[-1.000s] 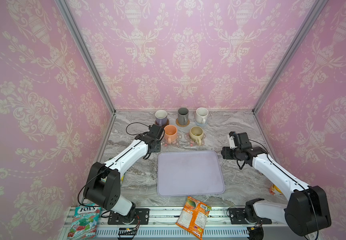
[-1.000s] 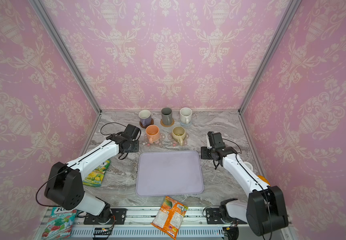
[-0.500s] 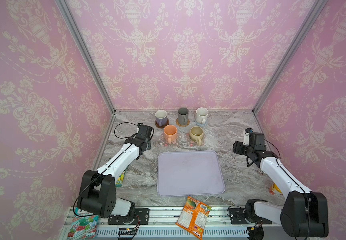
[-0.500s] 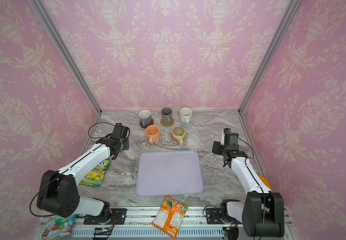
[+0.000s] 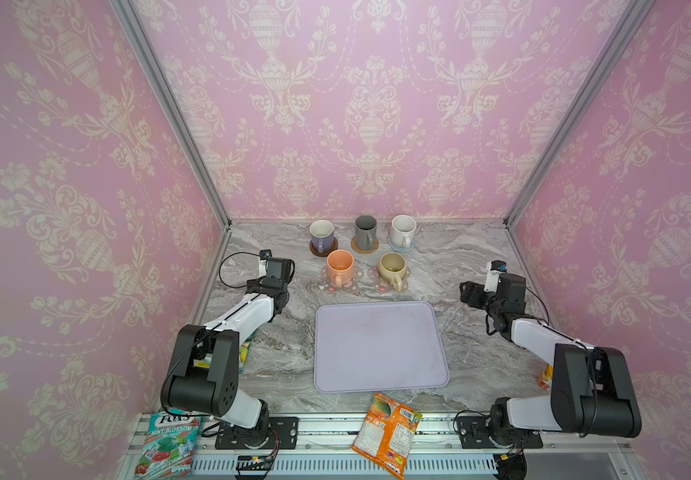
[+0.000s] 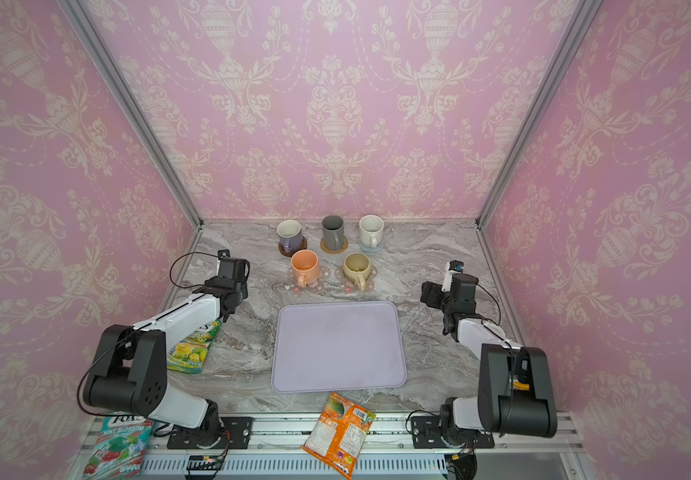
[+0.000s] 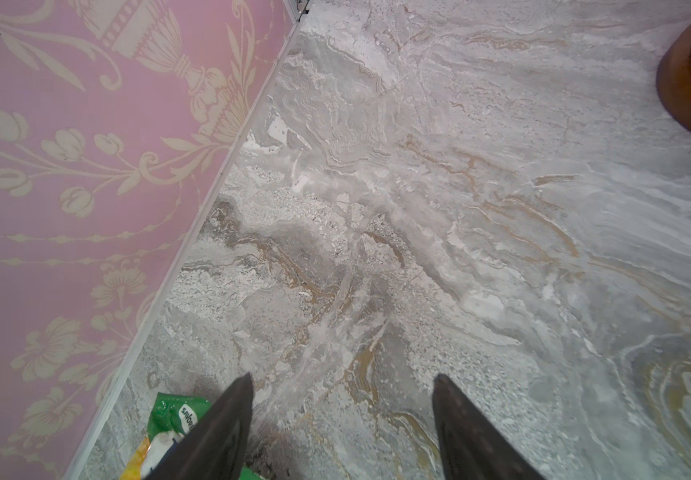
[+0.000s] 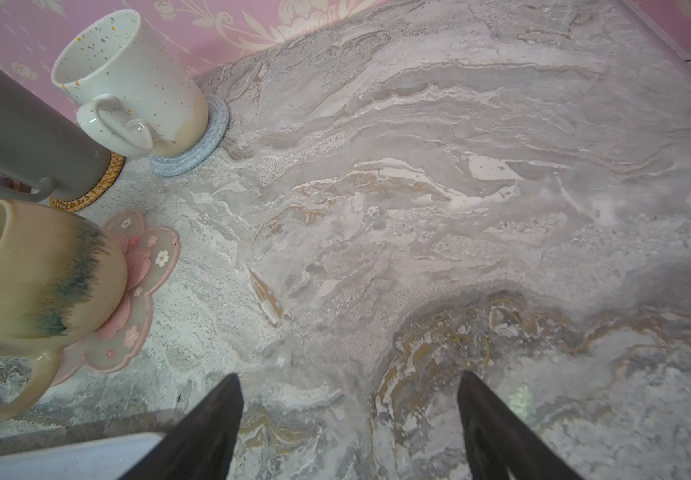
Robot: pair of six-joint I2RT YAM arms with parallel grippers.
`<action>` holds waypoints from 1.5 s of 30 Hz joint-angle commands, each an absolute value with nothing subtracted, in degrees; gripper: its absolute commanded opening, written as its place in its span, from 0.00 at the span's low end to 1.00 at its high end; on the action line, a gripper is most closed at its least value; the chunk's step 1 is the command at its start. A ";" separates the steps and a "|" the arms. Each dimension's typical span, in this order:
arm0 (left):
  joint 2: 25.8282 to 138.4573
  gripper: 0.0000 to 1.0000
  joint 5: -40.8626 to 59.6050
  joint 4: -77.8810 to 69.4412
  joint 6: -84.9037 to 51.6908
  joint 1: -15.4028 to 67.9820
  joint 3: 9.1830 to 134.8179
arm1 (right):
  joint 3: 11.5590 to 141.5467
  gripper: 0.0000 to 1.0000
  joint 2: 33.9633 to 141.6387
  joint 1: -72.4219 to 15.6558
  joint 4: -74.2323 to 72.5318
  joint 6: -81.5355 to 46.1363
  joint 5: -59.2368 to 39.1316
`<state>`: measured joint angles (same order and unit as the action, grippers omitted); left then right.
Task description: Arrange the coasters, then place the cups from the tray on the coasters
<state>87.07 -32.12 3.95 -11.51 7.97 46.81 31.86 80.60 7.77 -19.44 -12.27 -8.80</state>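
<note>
Five cups stand on coasters at the back in both top views: lavender cup (image 5: 321, 235) on the dark brown coaster (image 5: 323, 248), dark grey cup (image 5: 365, 232) on the rattan coaster (image 8: 102, 187), white cup (image 8: 127, 79) on the blue-grey coaster (image 8: 198, 153), peach cup (image 5: 340, 266) and beige-olive cup (image 5: 392, 266) on clear pink-flower coasters (image 8: 140, 291). The lavender-grey tray (image 5: 379, 345) lies bare in the middle. My left gripper (image 7: 343, 375) hangs open over bare marble near the left wall. My right gripper (image 8: 348, 373) is open over marble, to the right of the cups.
An orange snack packet (image 5: 387, 436) overhangs the front edge below the tray. A green-yellow packet (image 6: 194, 349) lies under the left arm. A mint packet (image 5: 167, 444) sits at the front left rail. Pink walls close in the left, back and right.
The left gripper drew back from the peach cup toward the left wall. The right gripper swung away to the right. Both jaws have spread wider.
</note>
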 commanded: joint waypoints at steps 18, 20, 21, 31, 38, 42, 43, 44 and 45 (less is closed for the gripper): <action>90.92 0.74 -32.61 -45.18 -2.07 4.39 26.68 | 25.17 1.00 84.88 8.35 -43.94 -9.41 -13.49; 91.73 0.74 -31.69 -45.94 -1.30 4.42 26.93 | 24.95 1.00 84.73 8.39 -44.26 -9.32 -13.50; 91.60 0.74 -31.43 -45.09 -1.62 4.39 27.07 | 24.15 1.00 84.57 8.31 -45.43 -9.23 -13.58; 90.26 0.99 -25.66 -59.63 0.32 4.45 18.86 | 18.43 1.00 83.82 7.29 -55.85 -8.02 -12.93; 90.79 0.99 -23.52 -64.57 0.78 4.41 16.55 | 16.30 1.00 88.08 0.89 -62.33 -3.87 -1.38; 91.05 0.99 -22.60 -64.64 0.70 4.19 16.61 | 16.42 1.00 88.46 0.62 -62.41 -4.48 1.20; 91.17 0.99 -22.38 -64.68 0.73 4.19 16.52 | 17.06 1.00 88.60 0.68 -61.58 -4.91 2.36; 91.27 0.99 -22.01 -65.02 0.70 4.07 16.43 | 17.62 1.00 88.71 0.55 -60.63 -5.08 2.92; 91.45 0.99 -21.48 -65.62 0.70 4.05 16.12 | 18.03 1.00 88.42 0.45 -59.29 -4.88 2.81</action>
<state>91.07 -23.83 -63.31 -0.84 4.64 17.10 16.71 88.58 0.71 -59.86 -5.65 -0.80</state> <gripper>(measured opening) 0.992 0.998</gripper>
